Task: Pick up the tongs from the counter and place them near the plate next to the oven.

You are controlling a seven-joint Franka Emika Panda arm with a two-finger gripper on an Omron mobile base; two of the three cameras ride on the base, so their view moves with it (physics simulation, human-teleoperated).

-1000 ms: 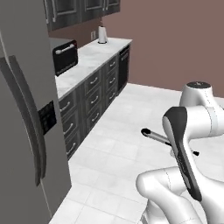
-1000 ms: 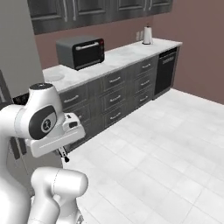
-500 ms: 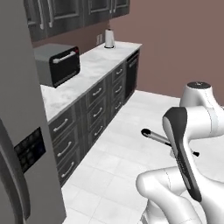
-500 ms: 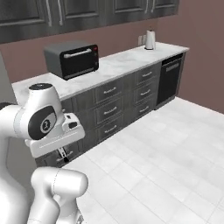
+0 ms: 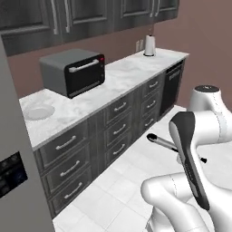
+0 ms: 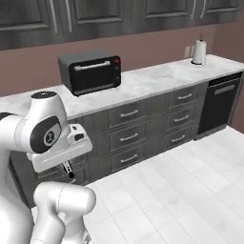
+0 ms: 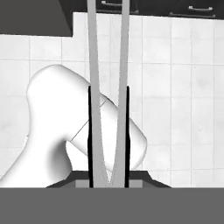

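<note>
Carrying the tongs (image 7: 108, 87), the gripper (image 7: 108, 177) is clamped shut on them (pickup done); placing by the plate (image 5: 38, 112) beside the oven (image 5: 74, 71) remains.

We see the tongs (image 5: 161, 142) only in part from the left: the arm hides their middle. In the hand view their arms (image 7: 108, 87) run off the top edge. The plate (image 5: 37, 112) is faint, but we can make out its rim.
</note>
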